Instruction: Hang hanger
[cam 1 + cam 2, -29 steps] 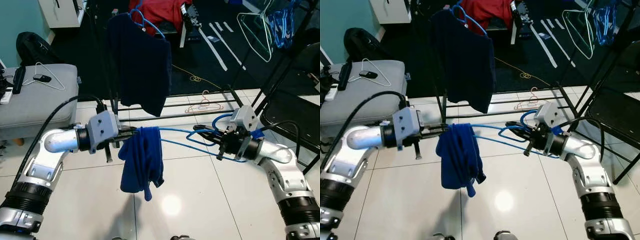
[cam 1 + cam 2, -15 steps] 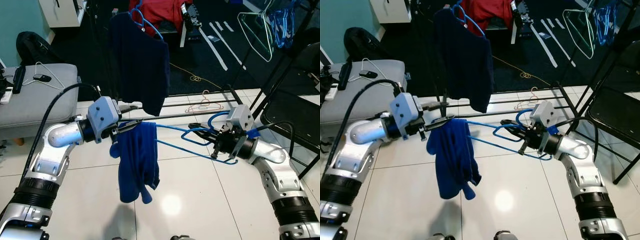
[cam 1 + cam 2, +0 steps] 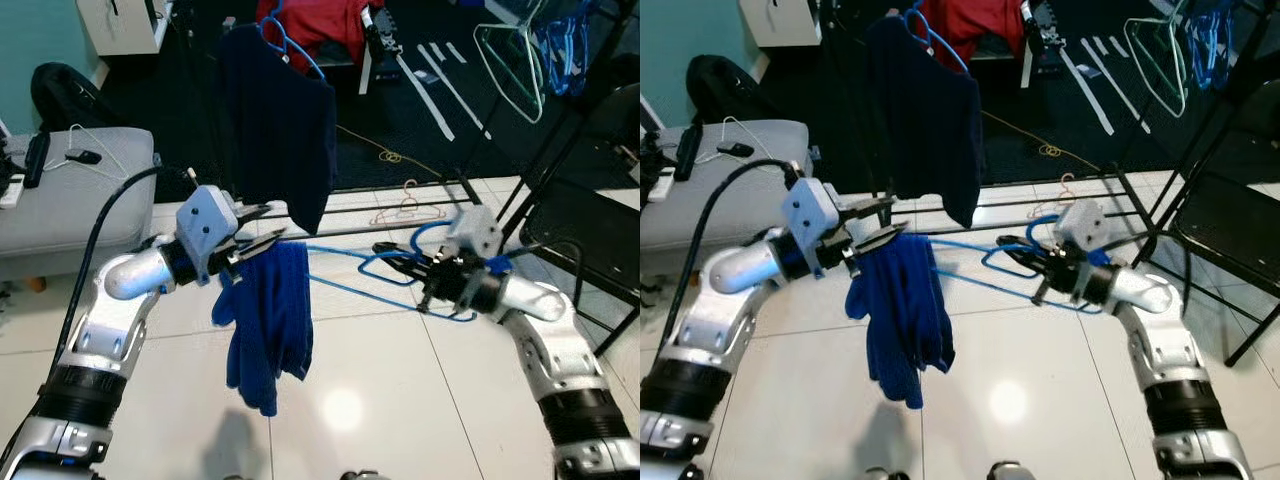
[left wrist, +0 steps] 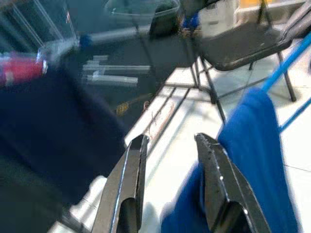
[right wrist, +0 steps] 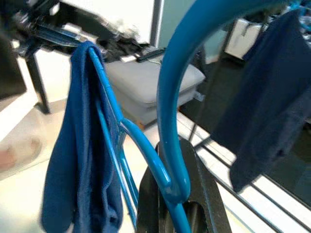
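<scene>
The right tool (image 3: 425, 285) is gripping the blue hanger (image 3: 345, 270) by its neck; the left tool (image 3: 262, 228) is gaping beside the blue cloth (image 3: 265, 315); next comes lifting toward the rail (image 3: 400, 226).

A grey cushioned bench (image 3: 70, 190) stands at the left on the white tile floor (image 3: 400, 400), with a white wire hanger (image 3: 95, 150) lying on it. A black backpack (image 3: 60, 90) sits behind it. A black folding chair (image 3: 590, 220) stands at the right.
</scene>
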Robot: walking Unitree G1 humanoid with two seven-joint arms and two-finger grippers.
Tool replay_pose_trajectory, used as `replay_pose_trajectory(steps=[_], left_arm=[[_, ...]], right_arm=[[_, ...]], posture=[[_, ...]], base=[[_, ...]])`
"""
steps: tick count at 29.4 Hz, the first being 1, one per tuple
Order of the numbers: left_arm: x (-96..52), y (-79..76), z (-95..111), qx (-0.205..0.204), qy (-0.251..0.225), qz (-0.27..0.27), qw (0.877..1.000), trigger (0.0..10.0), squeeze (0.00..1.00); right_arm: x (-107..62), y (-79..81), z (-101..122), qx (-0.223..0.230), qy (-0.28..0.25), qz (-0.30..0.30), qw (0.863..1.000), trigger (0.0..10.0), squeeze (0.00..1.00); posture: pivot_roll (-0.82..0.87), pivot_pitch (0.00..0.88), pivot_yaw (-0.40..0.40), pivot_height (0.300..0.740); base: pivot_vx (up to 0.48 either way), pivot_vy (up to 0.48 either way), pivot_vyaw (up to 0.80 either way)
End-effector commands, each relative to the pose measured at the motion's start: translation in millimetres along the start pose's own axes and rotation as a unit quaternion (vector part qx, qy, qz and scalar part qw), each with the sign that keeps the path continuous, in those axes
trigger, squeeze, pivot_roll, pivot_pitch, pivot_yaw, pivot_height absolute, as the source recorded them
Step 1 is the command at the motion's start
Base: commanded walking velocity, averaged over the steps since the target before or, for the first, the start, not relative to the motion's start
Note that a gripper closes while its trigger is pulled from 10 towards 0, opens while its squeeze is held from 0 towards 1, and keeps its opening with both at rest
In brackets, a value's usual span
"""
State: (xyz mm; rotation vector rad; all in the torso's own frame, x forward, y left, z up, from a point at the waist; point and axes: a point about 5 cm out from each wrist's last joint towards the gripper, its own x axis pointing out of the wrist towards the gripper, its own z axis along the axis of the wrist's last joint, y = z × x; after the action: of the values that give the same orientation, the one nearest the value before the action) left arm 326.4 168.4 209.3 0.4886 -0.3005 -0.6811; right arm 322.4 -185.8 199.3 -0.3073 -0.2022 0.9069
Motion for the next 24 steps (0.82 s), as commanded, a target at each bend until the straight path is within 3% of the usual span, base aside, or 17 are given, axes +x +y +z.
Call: replay_pose_trajectory(steps=[1,4,5,6,8,9,10,13,16,20,24], left_arm=[[-10.0,2.9,-19,-0.009,0.057,0.025,0.998,10.0,0.0],[-15.9,6.8,-31,-0.026,0.096,0.069,0.993,10.0,0.0],[-23.2,12.0,-43,-0.048,0.132,0.118,0.983,10.0,0.0],[-23.2,12.0,-43,-0.048,0.132,0.118,0.983,10.0,0.0],[-34.5,19.7,-55,-0.072,0.174,0.185,0.965,10.0,0.0],[-34.5,19.7,-55,-0.072,0.174,0.185,0.965,10.0,0.0],[-33.9,18.8,-51,-0.106,0.154,0.198,0.962,10.0,0.0],[-31.2,15.4,-45,-0.132,0.126,0.196,0.963,10.0,0.0],[-24.6,-5.0,-34,-0.169,0.1,0.161,0.967,10.0,0.0],[-22.3,-16.4,-31,-0.174,0.106,0.143,0.969,10.0,0.0],[-22.9,-15.0,-30,-0.165,0.105,0.148,0.97,10.0,0.0]], right_arm=[[0.4,-2.2,5,-0.013,-0.016,-0.01,1.0,0.0,0.0],[1.7,-4.2,6,-0.018,-0.015,-0.02,1.0,0.0,0.0],[3.5,-6.3,7,-0.021,-0.015,-0.031,0.999,0.0,0.0],[3.5,-6.3,7,-0.021,-0.015,-0.031,0.999,0.0,0.0],[6.6,-8.7,9,-0.025,-0.015,-0.042,0.999,0.0,0.0],[6.6,-8.7,9,-0.025,-0.015,-0.042,0.999,0.0,0.0],[8.8,-10.3,11,-0.026,-0.018,-0.051,0.998,0.0,0.0],[10.6,-11.8,13,-0.027,-0.022,-0.061,0.998,0.0,0.0],[17.1,-15.2,17,-0.026,-0.028,-0.083,0.996,0.0,0.0],[21.1,-16.5,18,-0.027,-0.03,-0.092,0.995,0.0,0.0],[22.0,-16.8,19,-0.024,-0.034,-0.092,0.995,0.0,0.0]], posture=[[-0.05,0.219,-0.035,0.74],[-0.06,0.219,-0.039,0.74],[-0.06,0.221,-0.041,0.74],[-0.06,0.221,-0.041,0.74],[-0.06,0.219,-0.042,0.74],[-0.06,0.219,-0.042,0.74],[-0.06,0.219,-0.044,0.74],[-0.06,0.218,-0.046,0.74],[-0.07,0.215,-0.049,0.74],[-0.07,0.212,-0.053,0.74],[-0.07,0.205,-0.061,0.74]], base=[[0.0,0.0,0.0],[0.0,0.0,0.0],[0.0,0.0,0.0],[0.0,0.0,0.0],[0.0,0.0,0.0],[0.0,0.0,0.0],[0.0,0.0,0.0],[0.0,0.0,0.0],[0.0,0.0,0.0],[0.0,0.0,0.0],[0.0,0.0,0.0]])
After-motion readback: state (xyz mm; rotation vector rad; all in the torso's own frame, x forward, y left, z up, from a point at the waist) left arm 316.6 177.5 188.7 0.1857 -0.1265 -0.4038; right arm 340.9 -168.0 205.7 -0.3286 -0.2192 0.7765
